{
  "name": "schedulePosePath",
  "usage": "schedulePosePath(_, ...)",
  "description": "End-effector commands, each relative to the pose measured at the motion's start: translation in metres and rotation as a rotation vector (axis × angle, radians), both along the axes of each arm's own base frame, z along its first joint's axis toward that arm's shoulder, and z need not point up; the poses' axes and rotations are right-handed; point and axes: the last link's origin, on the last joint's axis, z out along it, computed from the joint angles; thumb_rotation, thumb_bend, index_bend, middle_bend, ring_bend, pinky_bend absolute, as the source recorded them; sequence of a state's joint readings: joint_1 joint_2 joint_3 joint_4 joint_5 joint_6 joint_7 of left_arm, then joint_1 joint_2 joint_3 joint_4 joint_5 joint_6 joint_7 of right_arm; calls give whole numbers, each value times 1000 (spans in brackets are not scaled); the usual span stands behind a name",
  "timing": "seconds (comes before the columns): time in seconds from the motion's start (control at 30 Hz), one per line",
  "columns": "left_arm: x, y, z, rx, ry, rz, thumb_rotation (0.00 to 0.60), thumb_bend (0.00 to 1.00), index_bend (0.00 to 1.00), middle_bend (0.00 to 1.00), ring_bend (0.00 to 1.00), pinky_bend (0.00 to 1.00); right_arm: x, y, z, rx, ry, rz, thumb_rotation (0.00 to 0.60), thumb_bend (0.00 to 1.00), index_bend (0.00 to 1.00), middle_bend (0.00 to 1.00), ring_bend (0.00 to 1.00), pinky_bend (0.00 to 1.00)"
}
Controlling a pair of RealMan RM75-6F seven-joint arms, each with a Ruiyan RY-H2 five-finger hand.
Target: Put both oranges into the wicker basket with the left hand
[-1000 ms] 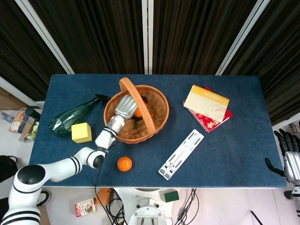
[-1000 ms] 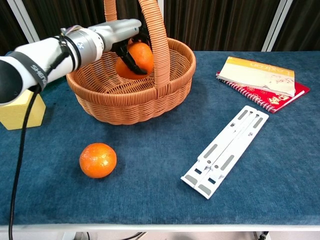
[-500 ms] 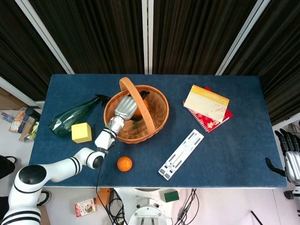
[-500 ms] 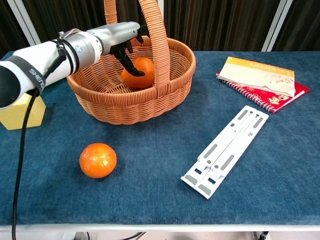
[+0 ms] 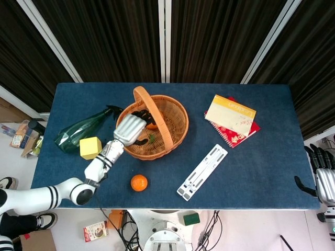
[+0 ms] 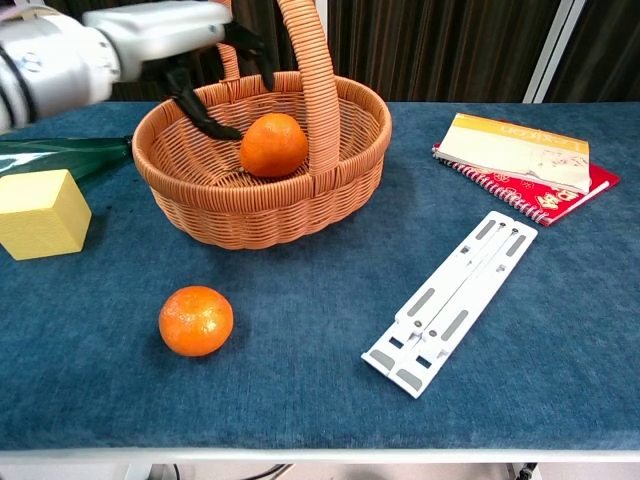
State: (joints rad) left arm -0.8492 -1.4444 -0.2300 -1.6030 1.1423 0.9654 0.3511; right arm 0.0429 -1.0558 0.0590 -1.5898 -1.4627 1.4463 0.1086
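One orange [image 6: 273, 145] lies inside the wicker basket [image 6: 340, 165], left of its tall handle; in the head view that orange [image 5: 152, 125] peeks out past my fingers. My left hand [image 6: 190, 48] hovers over the basket's left rim with its fingers spread and nothing in them; it also shows as left hand [image 5: 129, 128] from above. The second orange [image 6: 196, 320] rests on the blue cloth in front of the basket, seen from the head as orange [image 5: 138, 182]. My right hand [image 5: 325, 178] hangs off the table's right edge, fingers apart, holding nothing.
A yellow block [image 6: 40, 213] and a green bottle [image 5: 78, 130] lie left of the basket. A white folded stand [image 6: 455, 300] lies right of centre. A yellow and red notebook pile [image 6: 520, 150] sits at the back right.
My left hand let go of the orange, which now sits in the basket. The hand rose and pulled back to the left, fingers spread.
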Motion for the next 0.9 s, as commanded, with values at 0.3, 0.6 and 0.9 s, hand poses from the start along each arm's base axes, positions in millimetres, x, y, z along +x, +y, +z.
schedulePosePath(0.3, -108, -105, 71, 124, 18, 151, 600, 185, 383, 355, 269, 393, 1, 1, 2, -8, -6, 4, 600, 312, 0, 0, 0, 0)
schedulePosePath(0.6, -137, -166, 33, 7, 3, 118, 600, 185, 396, 385, 294, 426, 2, 3, 2, -10, -7, 9, 600, 312, 0, 0, 0, 0)
schedulePosePath(0.9, -122, -165, -15, -105, -47, 65, 600, 185, 267, 268, 230, 386, 2, 4, 3, -10, -11, 12, 600, 312, 0, 0, 0, 0)
